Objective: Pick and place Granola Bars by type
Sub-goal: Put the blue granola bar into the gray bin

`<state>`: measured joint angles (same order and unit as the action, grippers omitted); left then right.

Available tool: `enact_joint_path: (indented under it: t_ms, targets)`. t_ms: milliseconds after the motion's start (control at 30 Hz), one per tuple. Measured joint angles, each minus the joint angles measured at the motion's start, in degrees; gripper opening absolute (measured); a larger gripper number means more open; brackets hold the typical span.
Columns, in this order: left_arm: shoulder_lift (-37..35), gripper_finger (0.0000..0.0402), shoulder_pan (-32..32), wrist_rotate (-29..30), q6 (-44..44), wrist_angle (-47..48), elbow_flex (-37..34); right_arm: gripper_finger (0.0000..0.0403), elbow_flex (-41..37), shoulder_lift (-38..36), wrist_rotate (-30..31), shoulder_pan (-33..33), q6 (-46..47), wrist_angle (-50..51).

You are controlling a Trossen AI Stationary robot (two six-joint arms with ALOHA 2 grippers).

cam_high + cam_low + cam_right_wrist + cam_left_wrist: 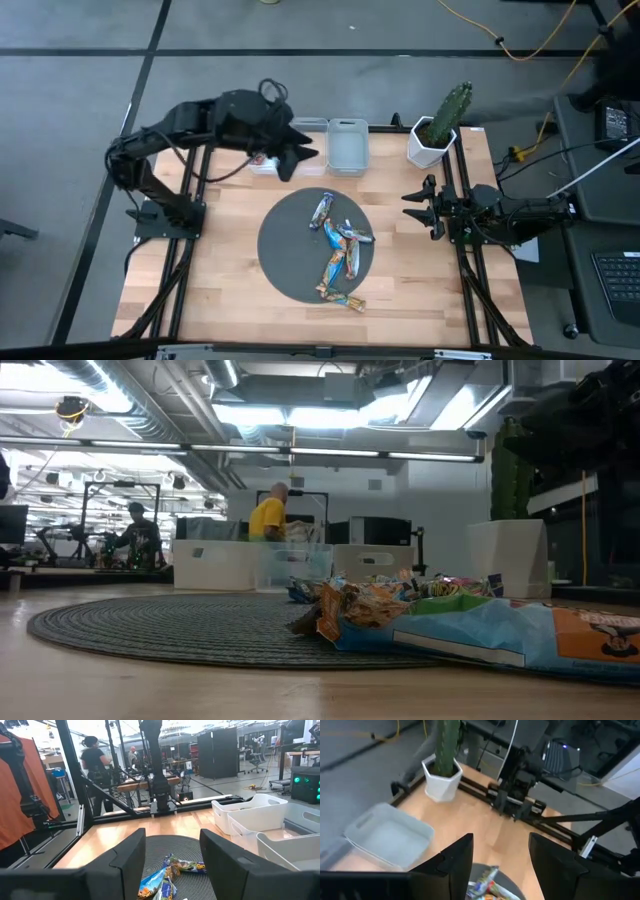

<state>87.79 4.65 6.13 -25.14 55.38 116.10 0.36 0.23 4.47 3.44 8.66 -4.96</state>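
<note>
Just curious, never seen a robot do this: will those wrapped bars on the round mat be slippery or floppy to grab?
Likely slippery: the bars' wrappers look shiny and crinkled. Probably light, so a push would slide them across the mat. They lie piled and overlapping, so lifting one may well drag its neighbour along.

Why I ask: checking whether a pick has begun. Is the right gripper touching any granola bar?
Apart. In the high view the right gripper sits open at the table's right edge, bare wood between it and the granola bars on the round mat.
</note>
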Motion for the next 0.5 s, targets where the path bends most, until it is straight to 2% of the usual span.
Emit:
enact_joint_path:
  t_ms: [267, 500]
  targets:
    - [9.14, 0.0183, 1.34, 0.09, -1.82, 0.02, -0.03, 0.0189, 0.00, 0.00, -0.04, 0.00, 0.07, 0.07]
    - [19.56, 0.0220, 5.06, -1.50, -1.32, 10.29, -0.11, 0.0189, 0.00, 0.00, -0.16, 0.00, 0.20, 0.18]
